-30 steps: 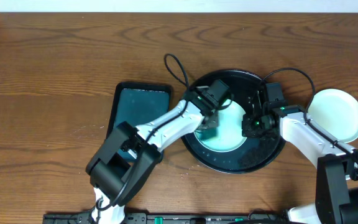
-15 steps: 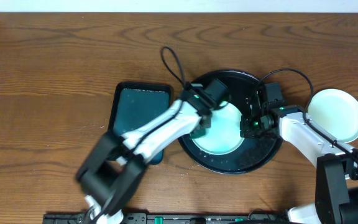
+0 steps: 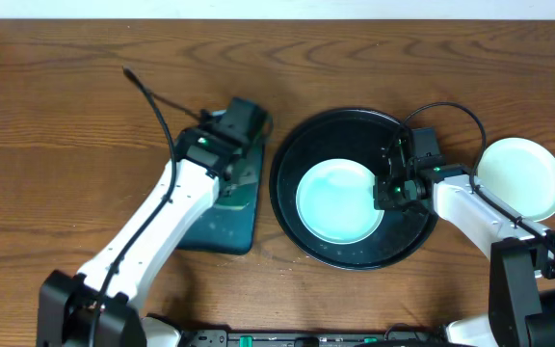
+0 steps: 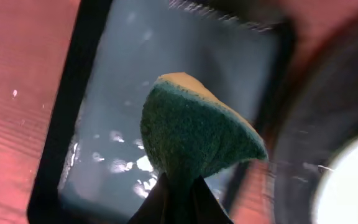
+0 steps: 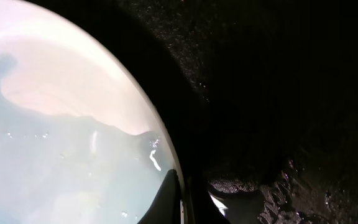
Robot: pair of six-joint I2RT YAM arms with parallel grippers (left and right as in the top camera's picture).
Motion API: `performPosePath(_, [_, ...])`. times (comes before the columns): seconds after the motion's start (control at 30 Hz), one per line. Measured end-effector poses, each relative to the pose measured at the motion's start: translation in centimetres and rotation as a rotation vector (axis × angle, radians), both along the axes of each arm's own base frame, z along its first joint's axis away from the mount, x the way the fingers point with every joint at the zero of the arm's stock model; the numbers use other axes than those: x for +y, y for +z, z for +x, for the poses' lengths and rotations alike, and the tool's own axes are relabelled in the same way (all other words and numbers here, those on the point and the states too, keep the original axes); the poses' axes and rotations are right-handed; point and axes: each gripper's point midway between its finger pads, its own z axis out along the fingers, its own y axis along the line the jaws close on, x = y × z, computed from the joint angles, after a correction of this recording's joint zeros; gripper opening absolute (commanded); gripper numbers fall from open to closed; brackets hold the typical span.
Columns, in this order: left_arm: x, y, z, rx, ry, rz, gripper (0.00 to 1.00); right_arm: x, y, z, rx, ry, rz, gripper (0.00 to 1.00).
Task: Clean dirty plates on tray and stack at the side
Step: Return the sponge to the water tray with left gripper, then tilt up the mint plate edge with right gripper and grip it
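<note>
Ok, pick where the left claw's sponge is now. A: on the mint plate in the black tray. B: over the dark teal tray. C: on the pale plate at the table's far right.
B: the left claw pinches the sponge over the dark teal tray; the right claw grips the mint plate at its rim.

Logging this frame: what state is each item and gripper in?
mint plate: flat in black tray, wet, no smear visible
black tray: wet, one plate inside
sponge: pinched in left gripper, above teal tray
teal tray: wet
pale plate: on table, right of black tray
right gripper: shut on mint plate's rim
</note>
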Motion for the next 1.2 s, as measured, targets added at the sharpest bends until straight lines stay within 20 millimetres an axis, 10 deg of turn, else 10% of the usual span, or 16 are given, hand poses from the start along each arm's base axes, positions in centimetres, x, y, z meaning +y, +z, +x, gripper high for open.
performPosePath(0.07, [1.3,-2.7,-0.7,0.050,0.022,-0.003,0.09,-0.1,0.1,-0.2,0.004,0.008,-0.006,0.01])
performPosePath(0.13, [2.2,-4.7,-1.6,0.095,0.035,-0.014,0.40,-0.5,0.6,-0.8,0.010,0.007,-0.024,0.01])
performPosePath(0.4, [3.8,-5.5,-1.9,0.137,0.084,-0.130,0.54,-1.1,9.9,-0.1,-0.318,0.055,-0.172,0.01])
performPosePath(0.83, [-0.3,5.6,-2.8,-0.137,-0.070,-0.460,0.80,1.9,17.5,0.3,-0.720,0.202,-0.564,0.01])
performPosePath(1.2, [-0.5,7.5,-3.6,-0.189,-0.094,-0.484,0.82,4.4,21.4,-2.4,-0.902,0.298,-0.863,0.01])
